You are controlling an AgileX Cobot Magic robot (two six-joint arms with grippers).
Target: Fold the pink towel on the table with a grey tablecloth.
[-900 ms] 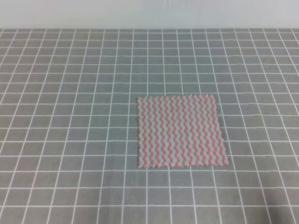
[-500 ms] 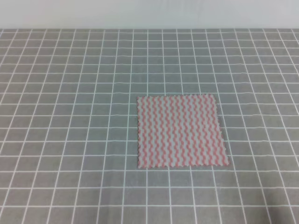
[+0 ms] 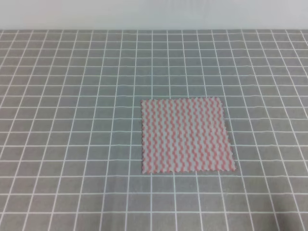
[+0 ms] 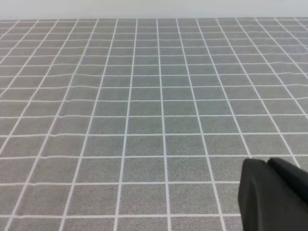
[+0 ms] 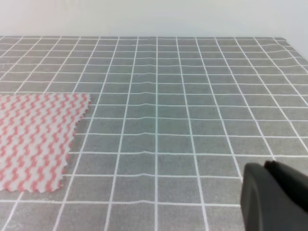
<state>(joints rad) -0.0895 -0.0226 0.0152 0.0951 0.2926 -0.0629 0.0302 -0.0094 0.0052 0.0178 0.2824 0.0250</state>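
The pink towel [image 3: 186,135] lies flat and unfolded on the table with a grey tablecloth [image 3: 72,96], slightly right of centre in the exterior high view. Neither arm shows in that view. The right wrist view holds the towel's right part [image 5: 33,134] at its left edge, well to the left of a black finger [image 5: 274,197] of my right gripper in the bottom right corner. In the left wrist view only the gridded cloth [image 4: 144,96] and a black finger [image 4: 272,195] of my left gripper appear. Each wrist view shows only that one dark piece, so the jaws' state stays hidden.
A pale wall [image 3: 154,14] runs along the table's far edge. Low ripples cross the tablecloth [image 5: 156,120] to the right of the towel. The table's right edge [image 5: 293,48] shows at the far right of the right wrist view.
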